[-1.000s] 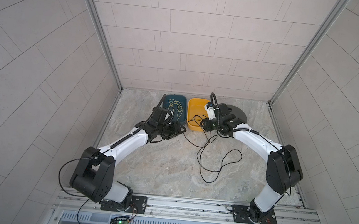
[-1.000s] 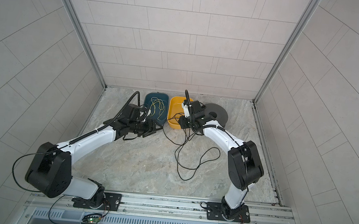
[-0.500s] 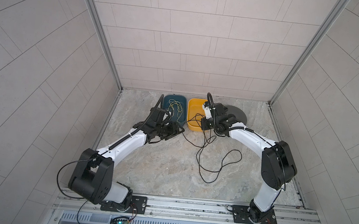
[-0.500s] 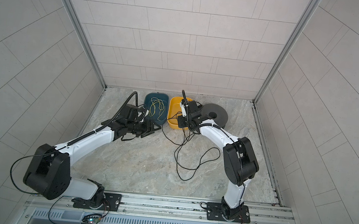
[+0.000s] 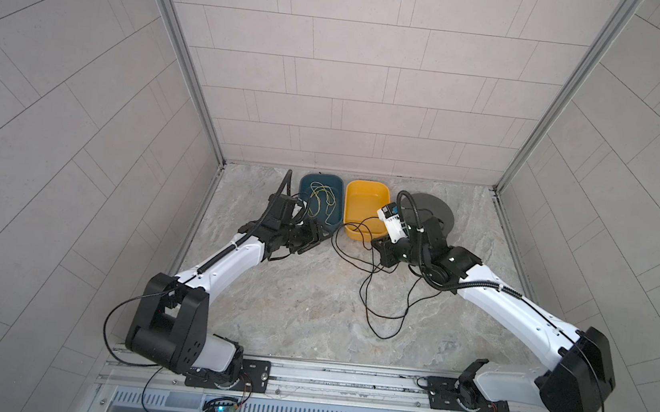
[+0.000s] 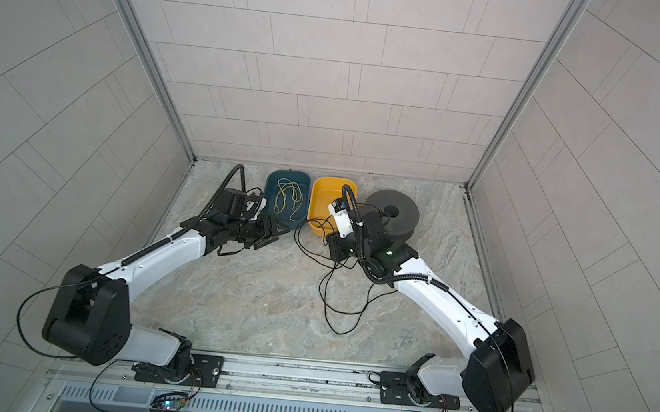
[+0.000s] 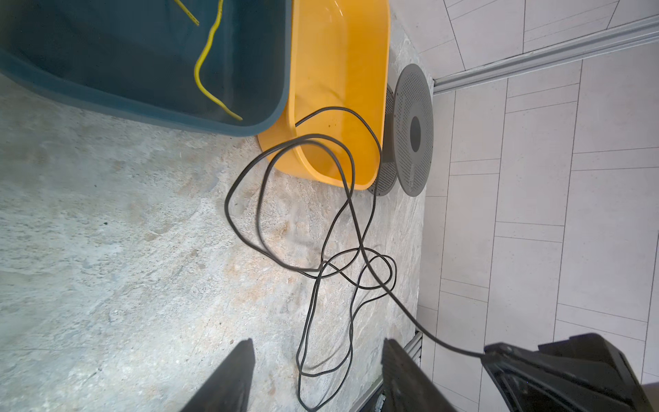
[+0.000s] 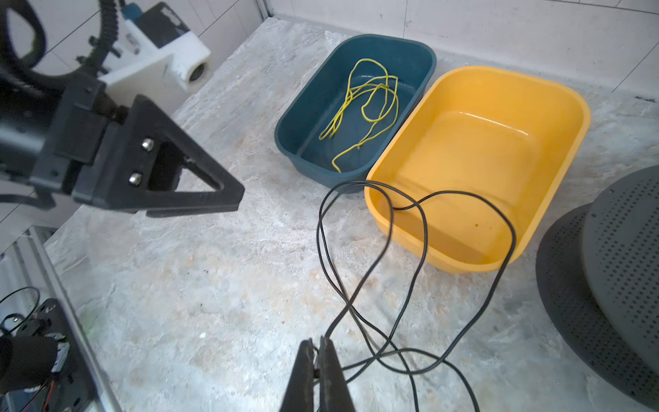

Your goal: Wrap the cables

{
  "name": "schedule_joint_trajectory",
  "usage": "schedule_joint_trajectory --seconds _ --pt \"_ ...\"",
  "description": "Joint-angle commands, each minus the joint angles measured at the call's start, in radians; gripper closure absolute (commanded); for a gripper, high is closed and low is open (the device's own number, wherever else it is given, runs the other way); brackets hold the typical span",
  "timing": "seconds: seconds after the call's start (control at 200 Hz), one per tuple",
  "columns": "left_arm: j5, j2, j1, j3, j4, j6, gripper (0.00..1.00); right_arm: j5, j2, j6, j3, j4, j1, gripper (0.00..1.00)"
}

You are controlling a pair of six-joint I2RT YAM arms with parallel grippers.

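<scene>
I am pinching the black cable [image 8: 514, 235] in the right tool [image 8: 318, 344], jaws closed on one strand. The rest is lying in loose loops on the worktop [image 8: 214, 285] between the arms, one loop draping over the yellow bin's [image 8: 556, 149] rim. The left tool [image 7: 318, 342] is hovering nearby, jaws wide, gripping nothing.

Pale tiled walls [image 5: 334, 69] stand on three sides of the grey stone floor [image 5: 301, 304]. A metal rail [image 5: 343, 377] runs along the floor's near edge.
</scene>
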Motion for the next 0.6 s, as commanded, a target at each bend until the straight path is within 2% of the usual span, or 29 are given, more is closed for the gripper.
schedule_joint_trajectory --seconds 0.0,0.26,0.46,0.59 --pt "0.02 -0.021 0.001 0.034 0.013 0.0 0.37 -0.049 -0.081 -0.004 -0.05 -0.066 0.006 1.0" --pt "0.065 -0.045 0.001 0.063 0.014 -0.038 0.37 -0.27 -0.224 0.017 -0.141 -0.046 0.008 1.0" --pt "0.178 -0.149 0.001 0.077 -0.019 -0.097 0.37 -0.26 -0.217 0.043 -0.104 -0.022 0.01 1.0" --pt "0.176 -0.252 0.0 0.02 0.032 -0.215 0.36 -0.228 -0.163 0.079 -0.043 0.011 0.014 1.0"
